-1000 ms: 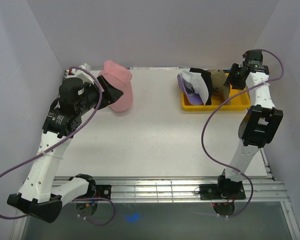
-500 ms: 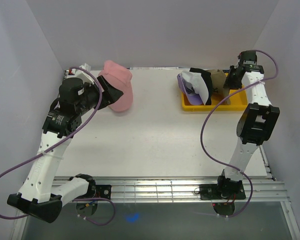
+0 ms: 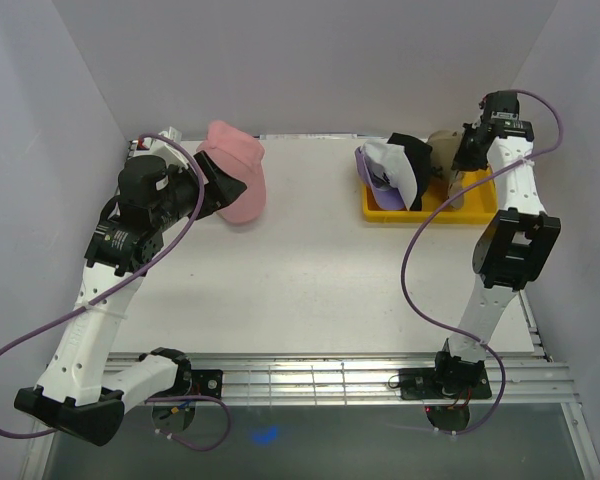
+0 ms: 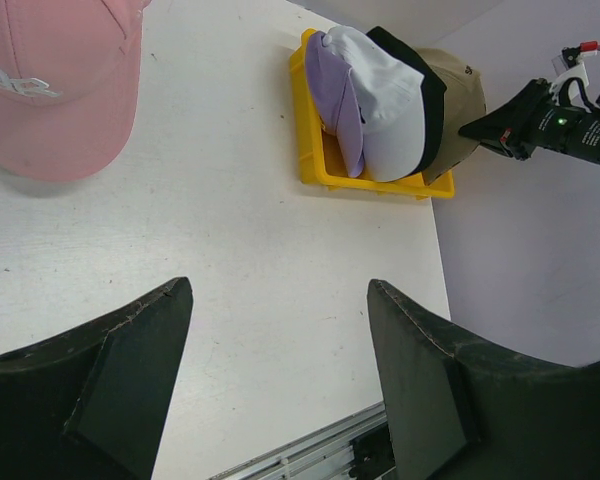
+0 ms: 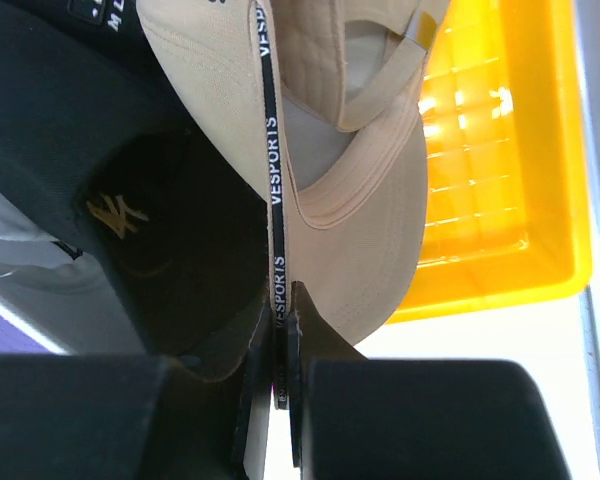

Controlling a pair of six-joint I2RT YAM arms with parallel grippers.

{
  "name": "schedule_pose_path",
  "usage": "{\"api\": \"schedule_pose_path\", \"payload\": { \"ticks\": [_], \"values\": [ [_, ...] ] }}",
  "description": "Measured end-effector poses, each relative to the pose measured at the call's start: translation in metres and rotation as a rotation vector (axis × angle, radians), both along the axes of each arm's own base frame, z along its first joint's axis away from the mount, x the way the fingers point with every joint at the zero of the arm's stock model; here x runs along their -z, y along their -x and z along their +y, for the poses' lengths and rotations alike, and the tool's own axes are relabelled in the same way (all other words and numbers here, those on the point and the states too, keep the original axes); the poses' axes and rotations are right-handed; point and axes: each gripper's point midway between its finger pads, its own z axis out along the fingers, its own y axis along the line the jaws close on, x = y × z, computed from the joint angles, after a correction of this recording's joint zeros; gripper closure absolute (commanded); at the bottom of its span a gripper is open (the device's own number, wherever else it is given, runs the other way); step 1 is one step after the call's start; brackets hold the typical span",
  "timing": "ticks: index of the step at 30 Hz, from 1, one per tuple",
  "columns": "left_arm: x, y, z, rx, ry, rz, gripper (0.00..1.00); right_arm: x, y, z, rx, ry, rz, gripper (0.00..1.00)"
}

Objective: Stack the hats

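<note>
The right claw [image 5: 280, 300] is clenched on the tan cap [image 5: 350, 220], its two fingers pinched flat on the cap's edge where a black band lettered VESPORTS runs. That cap stands on edge at the right end of a row of hats in the yellow tray [image 3: 480, 205], which sits at the far right corner of the surface [image 3: 310, 270]. Pressed against the tan cap is the black cap [image 5: 130, 200], then the white cap [image 4: 385, 110], then the purple cap [image 4: 325, 90] at the tray's left end, all nested upright.

The pink cap [image 3: 235, 175] lies alone near the far left corner, crown up, well apart from the tray. The left claw [image 4: 278, 290] hangs just beside it with fingers spread wide, grasping nothing.

By my reading, the step in hand is picking the tan cap out of the tray, with the grip only just made and the lift not yet done. Nothing is stacked on the pink cap so far, so the task looks to be near its start.

The next move calls for drawing the tan cap up and clear of the black one without dragging that neighbour along, then carrying it across the surface toward the pink cap. The pinch is thin, on fabric, so the cap may swing or slip if moved sharply
</note>
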Motion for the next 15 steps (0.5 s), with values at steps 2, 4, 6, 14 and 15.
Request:
{"api": "schedule_pose_path", "payload": {
  "ticks": [2, 4, 6, 14, 15],
  "values": [
    [0.000, 0.000, 0.000, 0.000, 0.000, 0.000, 0.19, -0.009, 0.000, -0.003, 0.008, 0.010, -0.009, 0.92],
    [0.000, 0.000, 0.000, 0.000, 0.000, 0.000, 0.19, -0.020, 0.000, -0.006, 0.020, 0.024, -0.019, 0.92],
    [0.000, 0.000, 0.000, 0.000, 0.000, 0.000, 0.19, -0.031, -0.001, -0.011, 0.034, 0.041, -0.035, 0.92],
    [0.000, 0.000, 0.000, 0.000, 0.000, 0.000, 0.19, -0.050, 0.008, -0.022, 0.073, 0.059, -0.048, 0.92],
    [0.000, 0.000, 0.000, 0.000, 0.000, 0.000, 0.19, -0.054, 0.010, -0.022, 0.078, 0.051, -0.053, 0.92]
  ]
}}
